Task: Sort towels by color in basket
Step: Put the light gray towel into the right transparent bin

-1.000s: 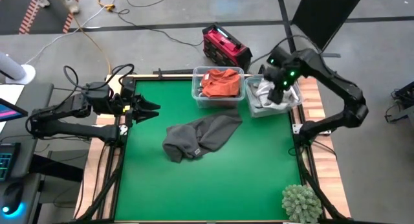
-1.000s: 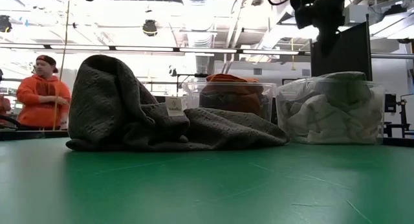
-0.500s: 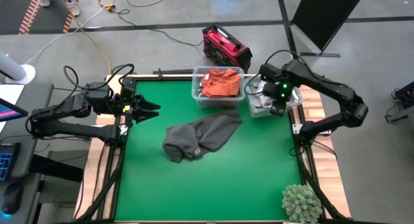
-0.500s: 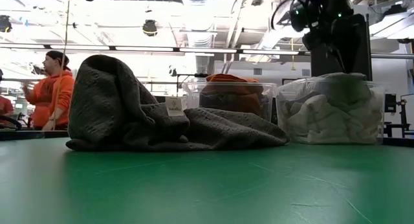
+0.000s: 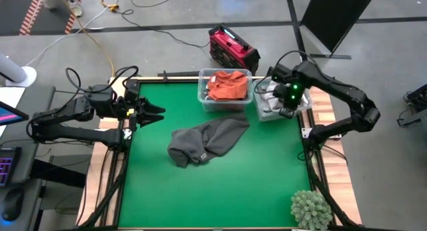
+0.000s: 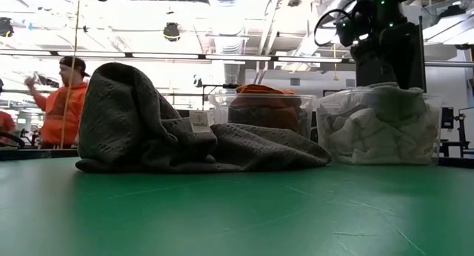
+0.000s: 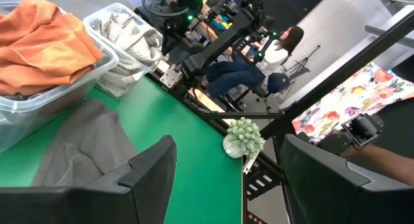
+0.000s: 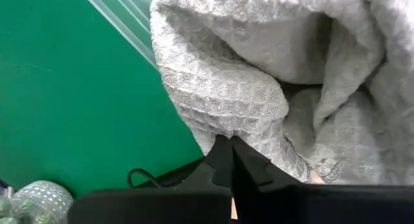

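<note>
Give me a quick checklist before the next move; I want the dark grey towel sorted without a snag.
1. Right gripper shut, holding no cloth: ok; it sits over the light grey towels in their bin.
2. Left gripper open: ok, waiting at the table's left edge.
3. Dark grey towel lying loose on the mat: ok, nothing rests on it.
4. Orange towel inside its bin: ok.
5. An empty bin for dark grey: not ok, none in view.
</note>
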